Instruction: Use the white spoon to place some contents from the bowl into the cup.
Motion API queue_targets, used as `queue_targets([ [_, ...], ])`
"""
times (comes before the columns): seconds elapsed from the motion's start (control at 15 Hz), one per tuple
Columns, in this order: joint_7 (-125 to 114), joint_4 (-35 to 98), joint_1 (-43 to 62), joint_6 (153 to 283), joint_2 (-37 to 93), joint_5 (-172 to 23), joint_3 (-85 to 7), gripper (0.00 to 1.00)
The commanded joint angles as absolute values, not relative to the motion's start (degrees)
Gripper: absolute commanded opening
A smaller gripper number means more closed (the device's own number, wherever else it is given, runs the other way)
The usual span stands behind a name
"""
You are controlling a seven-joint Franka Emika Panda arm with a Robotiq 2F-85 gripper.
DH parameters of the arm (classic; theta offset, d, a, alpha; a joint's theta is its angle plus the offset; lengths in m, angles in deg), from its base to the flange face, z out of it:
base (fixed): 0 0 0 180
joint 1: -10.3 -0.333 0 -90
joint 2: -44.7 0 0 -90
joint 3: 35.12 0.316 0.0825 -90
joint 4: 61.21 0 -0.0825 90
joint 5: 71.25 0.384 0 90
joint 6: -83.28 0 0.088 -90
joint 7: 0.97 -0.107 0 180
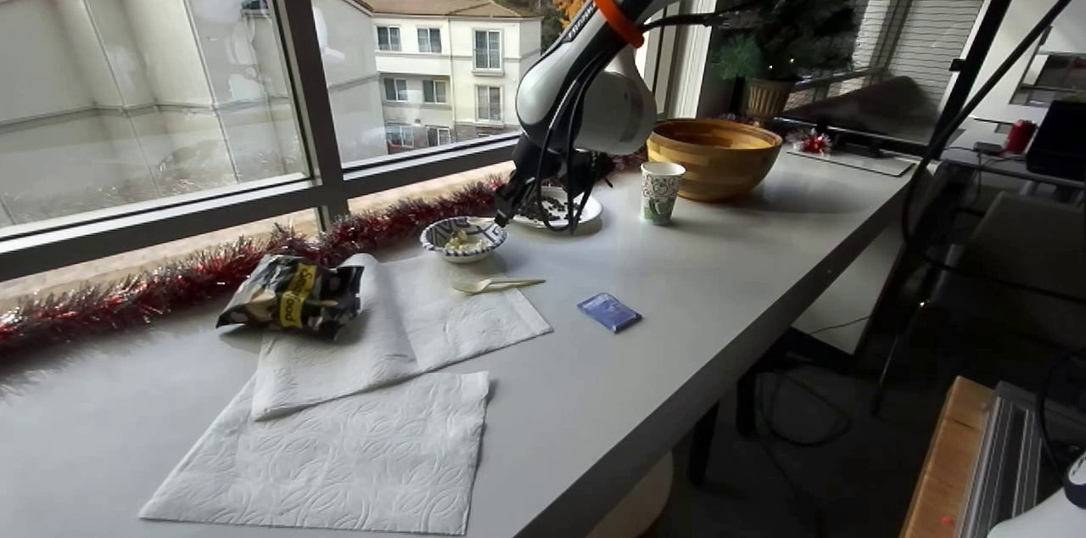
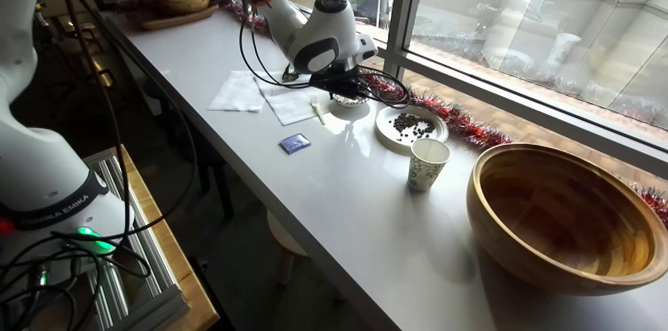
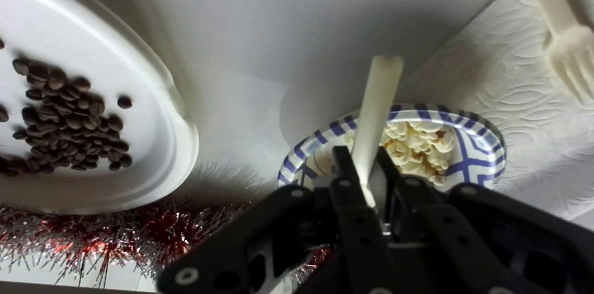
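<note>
In the wrist view my gripper (image 3: 363,152) is shut on the white spoon (image 3: 379,94). The spoon's handle pokes out past the fingertips, while its head is hidden behind the fingers. Beneath it lies the bowl (image 3: 480,164), white with a blue pattern and holding popcorn. The fingers hide the bowl's near side, so I cannot tell whether the spoon touches the popcorn. In an exterior view the gripper (image 1: 506,207) is just above the bowl's (image 1: 465,254) window-side rim. The patterned paper cup (image 2: 428,164) stands upright, away from the gripper, beyond a plate.
A white plate (image 2: 382,135) of coffee beans lies between bowl and cup. A large wooden bowl (image 2: 485,226) stands past the cup. Near the popcorn are a fork (image 3: 564,29), paper towels (image 1: 356,453), a blue packet (image 1: 609,312) and a snack bag (image 1: 293,298). Tinsel (image 1: 204,279) lines the window.
</note>
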State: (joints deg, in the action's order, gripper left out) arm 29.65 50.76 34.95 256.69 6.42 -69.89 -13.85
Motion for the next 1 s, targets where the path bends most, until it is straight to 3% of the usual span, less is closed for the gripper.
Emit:
queue_targets([
  [0.0, 31.69, 48.38, 37.96, 255.87, 3.46, -71.24, -10.23, 0.03],
  [0.6, 33.22, 46.02, 37.18, 257.02, -0.15, -72.93, -9.30, 0.03],
  [0.67, 33.35, 45.94, 37.16, 256.67, -0.18, -73.12, -9.26, 0.18],
  [0.73, 33.27, 45.95, 36.96, 256.92, -0.08, -73.37, -9.49, 0.40],
  [0.93, 32.03, 47.26, 36.09, 256.74, 2.43, -73.44, -10.46, 0.48],
])
